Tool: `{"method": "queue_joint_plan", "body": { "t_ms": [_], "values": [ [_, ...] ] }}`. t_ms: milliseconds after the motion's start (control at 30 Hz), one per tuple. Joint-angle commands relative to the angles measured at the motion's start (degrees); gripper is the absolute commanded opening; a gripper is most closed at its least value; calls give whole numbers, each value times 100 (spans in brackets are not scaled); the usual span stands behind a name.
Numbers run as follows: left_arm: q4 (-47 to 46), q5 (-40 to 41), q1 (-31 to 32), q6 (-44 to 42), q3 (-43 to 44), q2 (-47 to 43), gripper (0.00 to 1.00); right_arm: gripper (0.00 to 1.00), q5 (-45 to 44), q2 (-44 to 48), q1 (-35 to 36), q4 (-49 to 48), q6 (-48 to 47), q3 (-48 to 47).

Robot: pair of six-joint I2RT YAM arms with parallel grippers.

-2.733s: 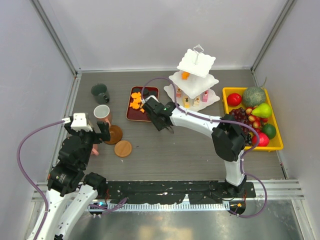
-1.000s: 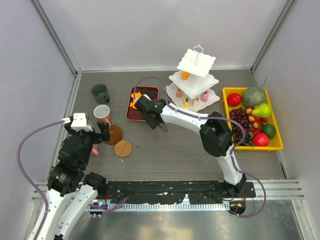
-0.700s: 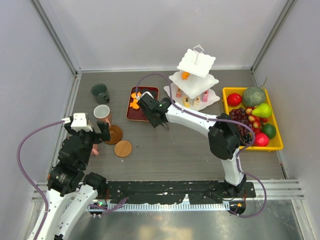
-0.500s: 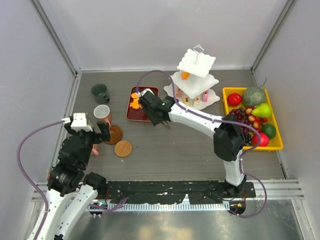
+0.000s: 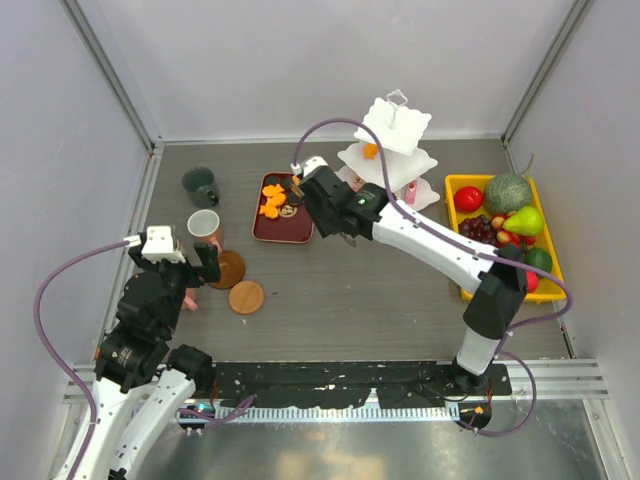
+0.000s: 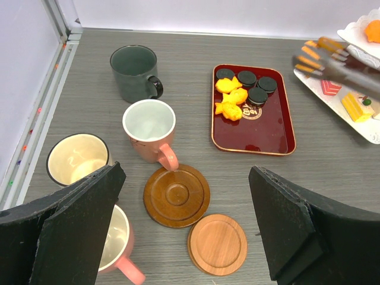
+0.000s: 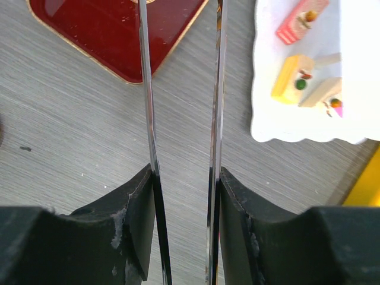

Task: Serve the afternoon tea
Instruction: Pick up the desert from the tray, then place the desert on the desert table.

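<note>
My right end effector (image 7: 184, 184) is clamping the metal tongs (image 7: 146, 89), blades slightly apart, between the dark red tray (image 7: 107, 29) and the white stand (image 7: 279, 127). The orange sweets (image 6: 231, 98) are lying on that tray. I am judging them light and crumbly, best pinched gently across their sides. My left end effector (image 6: 187, 228) is gaping wide.

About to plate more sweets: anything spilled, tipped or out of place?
Nothing spilled or tipped: all four mugs stand upright, and the right gripper holds the tongs. Only the dark coaster and the light coaster look odd, lying rim against rim with no mug on them.
</note>
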State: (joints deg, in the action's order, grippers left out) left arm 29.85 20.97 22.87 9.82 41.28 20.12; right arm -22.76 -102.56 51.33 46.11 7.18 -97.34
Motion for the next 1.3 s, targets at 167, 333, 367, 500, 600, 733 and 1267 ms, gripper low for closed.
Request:
{"method": "queue_joint_plan", "body": {
  "t_ms": [167,333,367,500,600,733,1267],
  "values": [
    [-286,-32,15,-51,-14,-61,99,46,-281,1431,-544,74,-41,864],
    [-286,-41,15,-51,-14,-61,99,46,-255,2099,-1071,74,-67,1463],
    [-286,-41,15,-51,-14,-52,99,46,-220,2178,-1160,74,-76,1629],
    [-278,-58,15,-51,-23,-52,99,46,-114,2531,-1678,74,-234,1955],
    [-286,-49,15,-51,-23,-52,99,46,-88,2619,-2021,56,-357,2043],
    [-286,-32,15,-60,-23,-43,99,46,-158,2496,-2320,-22,-515,2026],
    [-295,-14,15,-60,-23,-26,99,46,-378,1547,-2848,-664,-1131,1288]
  ]
}}
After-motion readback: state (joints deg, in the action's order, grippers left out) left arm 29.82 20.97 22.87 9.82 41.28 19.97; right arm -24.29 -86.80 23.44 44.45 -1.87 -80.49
